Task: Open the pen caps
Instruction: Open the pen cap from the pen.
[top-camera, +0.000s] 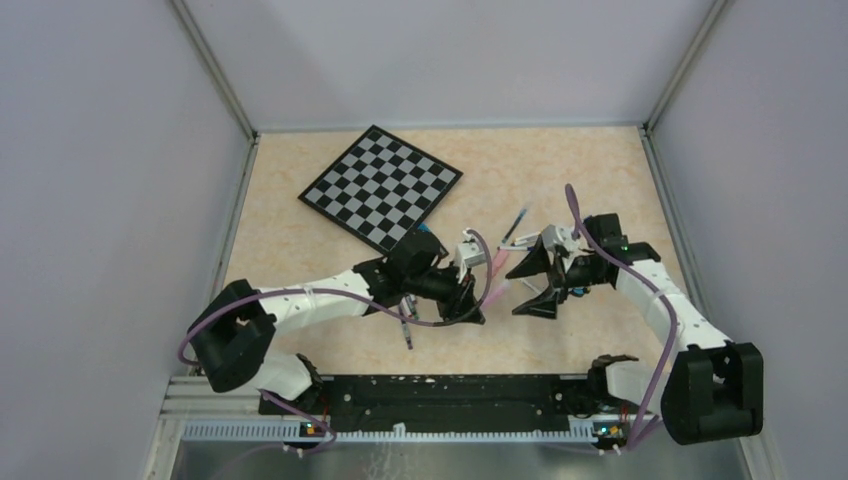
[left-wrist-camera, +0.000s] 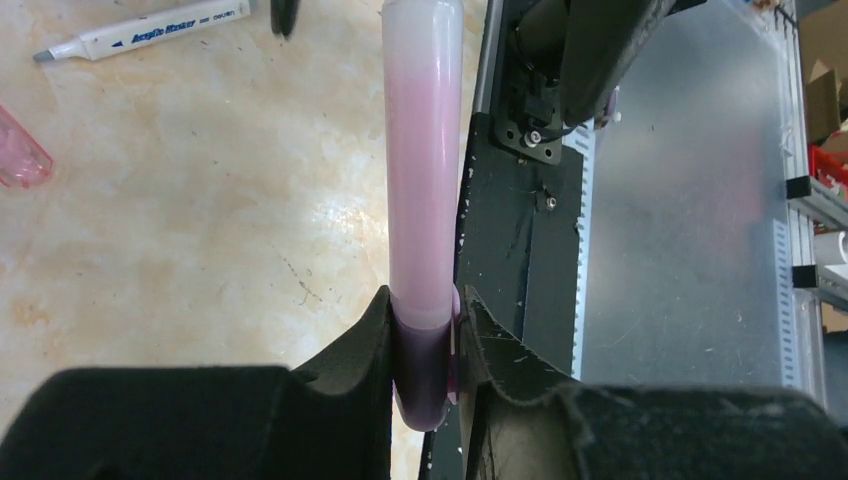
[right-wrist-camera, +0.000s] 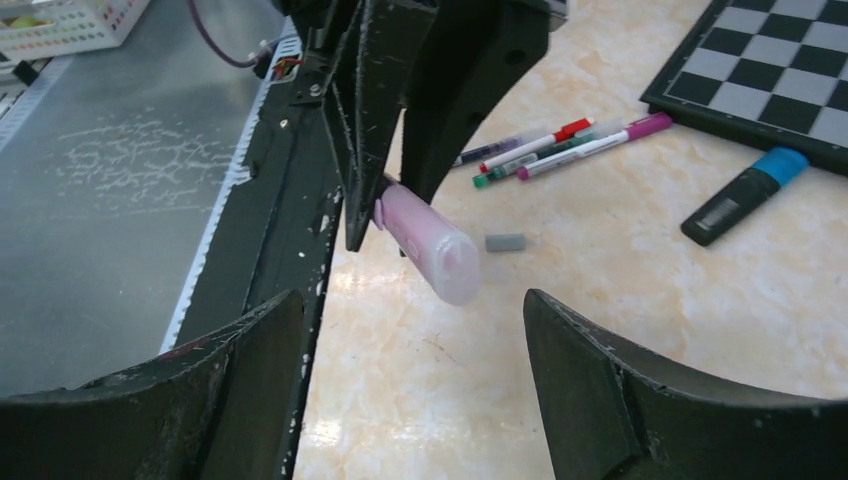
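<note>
My left gripper (left-wrist-camera: 425, 340) is shut on one end of a fat pink highlighter (left-wrist-camera: 423, 180). The gripped end is a darker pink section with a seam just beyond the fingertips. The highlighter sticks out level above the table, its pale rounded free end toward my right gripper (right-wrist-camera: 415, 330). In the top view the highlighter (top-camera: 497, 293) bridges the gap between the left gripper (top-camera: 470, 300) and the right gripper (top-camera: 527, 285). The right gripper is open wide and empty, its fingers either side of the free end (right-wrist-camera: 455, 275) and apart from it. A loose grey cap (right-wrist-camera: 505, 242) lies on the table.
Several thin pens (right-wrist-camera: 560, 145) and a black-and-blue highlighter (right-wrist-camera: 745, 195) lie near the checkered board (top-camera: 380, 187). A white marker (left-wrist-camera: 150, 28) and a second pink highlighter (left-wrist-camera: 20, 150) lie on the table. The black base rail (top-camera: 430, 390) runs along the near edge.
</note>
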